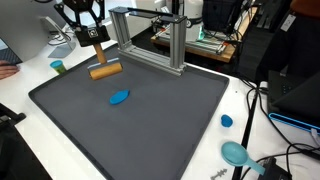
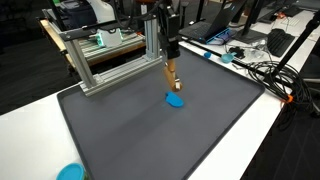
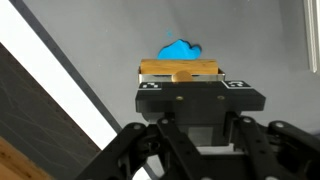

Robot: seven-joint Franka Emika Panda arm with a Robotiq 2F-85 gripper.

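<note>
A teal cup [image 1: 58,67] sits left of my gripper [image 1: 90,28]. Its jaws pinch the wooden roller [image 1: 104,70], whose head hangs over the grey mat [image 1: 160,130]. The blue lump [image 1: 119,97] lies below that head. I judge it best to keep the head level, grip firmly, and stay clear of the metal frame [image 1: 181,45] further right.

One pale wooden roller [image 1: 105,71], one flat blue piece [image 1: 119,98], one silver aluminium frame [image 1: 181,50] and one dark grey mat [image 1: 150,130] are being shown.
</note>
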